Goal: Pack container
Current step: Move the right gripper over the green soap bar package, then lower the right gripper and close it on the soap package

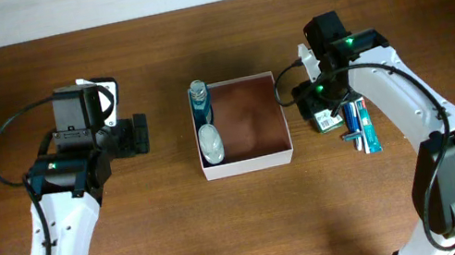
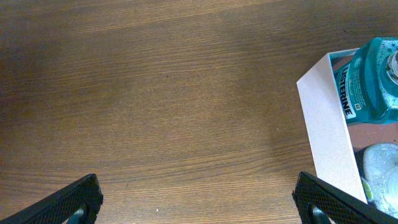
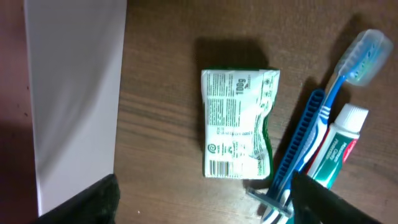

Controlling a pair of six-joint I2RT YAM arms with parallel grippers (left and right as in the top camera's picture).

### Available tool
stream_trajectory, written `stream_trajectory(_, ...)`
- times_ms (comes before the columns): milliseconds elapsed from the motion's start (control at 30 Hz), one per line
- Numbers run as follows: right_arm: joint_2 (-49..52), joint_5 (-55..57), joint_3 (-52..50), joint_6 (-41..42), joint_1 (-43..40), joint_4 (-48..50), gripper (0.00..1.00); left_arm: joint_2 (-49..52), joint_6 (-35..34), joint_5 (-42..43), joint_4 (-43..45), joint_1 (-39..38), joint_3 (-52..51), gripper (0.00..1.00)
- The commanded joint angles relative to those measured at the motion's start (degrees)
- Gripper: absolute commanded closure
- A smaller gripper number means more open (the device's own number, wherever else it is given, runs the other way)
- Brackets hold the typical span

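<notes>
- brown wood of the table (image 1: 181,239) runs bare from the left gripper (image 2: 199,205) to the left wall of the container (image 1: 250,123). that gripper's jaws are spread wide with nothing between them.
- the container sits mid-table between the two arms, and most of its reddish-brown floor is uncovered.
- inside it, against the left wall, are a teal mouthwash bottle (image 1: 200,101) and a pale, clear bottle (image 1: 210,143) beside it, towards the front edge.
- the right gripper (image 3: 205,202) hangs just outside the container's right wall. its jaws are wide apart and hold nothing, and a green-and-white packet (image 3: 238,123) lies on the wood below.
- just right of the packet, bunched close together, lie a blue razor (image 3: 298,149), a toothpaste tube (image 3: 336,146) and a blue toothbrush (image 3: 348,68).
</notes>
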Motion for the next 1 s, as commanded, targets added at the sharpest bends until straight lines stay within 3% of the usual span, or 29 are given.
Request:
stream_trajectory(0,1.03,1.81,1.05,0.39,-0.26,1.90,0.38,0.28,0.92,0.42,0.13,0.17,0.20,0.00)
stream_trajectory(167,1.05,3.06,0.94,0.39,-0.26,3.78,0.44,0.28,0.92,0.42,0.13,0.17,0.20,0.00)
stream_trajectory(967,1.25,2.40,-6.75,-0.68,-3.89,10.29,0.43,0.28,0.92,0.44,0.15,0.17,0.20,0.00)
